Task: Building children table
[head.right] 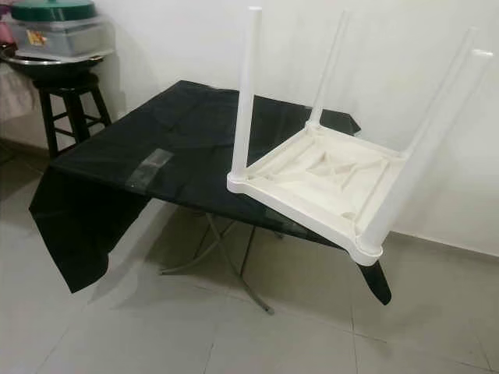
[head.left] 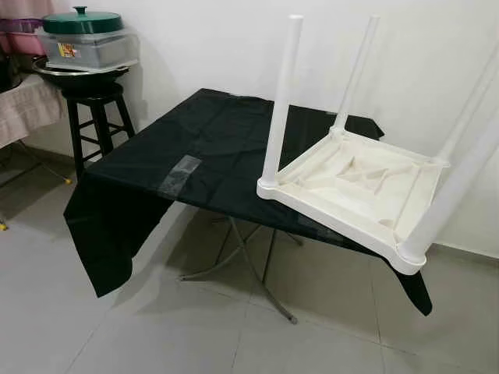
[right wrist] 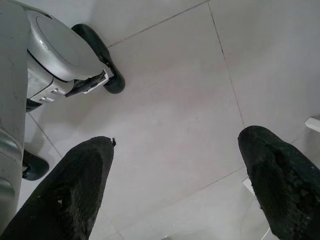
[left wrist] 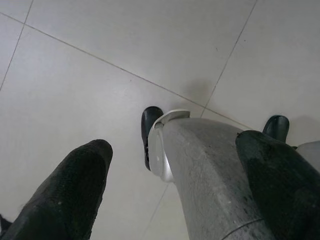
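Children table (head.left: 355, 183): white plastic, upside down on the black-covered folding table (head.left: 195, 148), at 3 o'clock of its top, one corner overhanging the edge
Legs: all four fitted, pointing up
Left gripper (left wrist: 172, 185): idle, hanging over floor tiles, fingers apart, holding nothing
Right gripper (right wrist: 185, 185): same, spread wide, empty
Progress: assembly looks finished; judged remaining, turning it upright onto the floor
Stool (head.left: 97, 117): 10 o'clock, carrying a lidded container (head.left: 86, 39)

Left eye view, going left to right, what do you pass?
Green-lidded container on a black stool → black cloth-covered folding table → upside-down white plastic children's table, legs pointing up.
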Motion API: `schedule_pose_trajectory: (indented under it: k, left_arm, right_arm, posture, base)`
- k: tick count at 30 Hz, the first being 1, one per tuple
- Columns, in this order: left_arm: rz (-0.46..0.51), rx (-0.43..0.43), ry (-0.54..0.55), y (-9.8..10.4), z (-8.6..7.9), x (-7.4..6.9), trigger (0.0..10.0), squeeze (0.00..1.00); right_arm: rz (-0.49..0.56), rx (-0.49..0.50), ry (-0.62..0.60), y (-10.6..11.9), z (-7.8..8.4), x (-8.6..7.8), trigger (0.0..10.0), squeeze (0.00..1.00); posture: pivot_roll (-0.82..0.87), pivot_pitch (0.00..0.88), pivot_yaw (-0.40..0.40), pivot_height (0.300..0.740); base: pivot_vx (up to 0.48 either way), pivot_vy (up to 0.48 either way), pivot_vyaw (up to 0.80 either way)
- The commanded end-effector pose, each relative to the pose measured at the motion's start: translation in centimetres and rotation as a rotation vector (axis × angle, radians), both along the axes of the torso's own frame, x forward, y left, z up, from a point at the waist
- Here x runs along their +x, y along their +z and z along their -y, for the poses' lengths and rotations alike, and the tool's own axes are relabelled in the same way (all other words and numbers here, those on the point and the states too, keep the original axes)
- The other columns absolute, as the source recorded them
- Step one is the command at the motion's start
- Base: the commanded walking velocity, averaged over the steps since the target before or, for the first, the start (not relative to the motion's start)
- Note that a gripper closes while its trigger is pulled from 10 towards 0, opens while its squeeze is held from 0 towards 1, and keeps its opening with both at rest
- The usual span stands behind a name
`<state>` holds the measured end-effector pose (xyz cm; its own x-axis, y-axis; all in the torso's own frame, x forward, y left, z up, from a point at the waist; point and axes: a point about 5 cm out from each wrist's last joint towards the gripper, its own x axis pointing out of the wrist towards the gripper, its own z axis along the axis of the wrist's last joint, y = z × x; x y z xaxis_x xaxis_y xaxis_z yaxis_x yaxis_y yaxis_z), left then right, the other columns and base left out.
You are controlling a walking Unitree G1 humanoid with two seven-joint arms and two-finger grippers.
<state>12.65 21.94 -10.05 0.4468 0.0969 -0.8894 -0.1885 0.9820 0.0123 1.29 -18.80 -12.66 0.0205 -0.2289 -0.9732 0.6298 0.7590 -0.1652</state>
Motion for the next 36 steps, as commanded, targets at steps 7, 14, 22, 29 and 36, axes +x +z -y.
schedule_pose_trajectory:
  k: [7, 14, 22, 29, 36]
  left_arm:
    - [-0.019, 0.028, -0.025, -0.26, 0.55, -0.28, 10.0, 0.0]
    - [-0.013, 0.028, -0.023, -0.32, 0.63, -0.48, 10.0, 0.0]
    - [-0.017, 0.04, -0.011, -0.41, 0.4, -0.94, 10.0, 0.0]
    - [-0.016, 0.039, -0.013, -0.47, 0.58, -1.05, 10.0, 0.0]
    - [-0.015, 0.038, -0.016, -0.47, 0.57, -1.04, 10.0, 0.0]
  right_arm:
    - [0.263, -0.243, 0.878, 6.88, 4.96, 20.46, 10.0, 0.0]
    - [0.252, -0.272, 0.859, 6.89, 5.17, 20.36, 10.0, 0.0]
    - [0.249, -0.274, 0.848, 6.75, 5.2, 20.13, 10.0, 0.0]
    - [0.262, -0.283, 0.828, 6.7, 5.2, 20.04, 10.0, 0.0]
    - [0.269, -0.275, 0.823, 6.67, 5.14, 20.02, 10.0, 0.0]
  posture:
    - [0.08, 0.0, -0.092, 0.74]
    - [0.08, 0.0, -0.093, 0.74]
    - [0.09, 0.0, -0.093, 0.74]
    - [0.08, 0.0, -0.09, 0.74]
    - [0.08, 0.0, -0.088, 0.74]
  base:
    - [0.0, 0.0, 0.0]
    - [0.0, 0.0, 0.0]
    - [0.0, 0.0, 0.0]
    - [0.0, 0.0, 0.0]
    - [0.0, 0.0, 0.0]
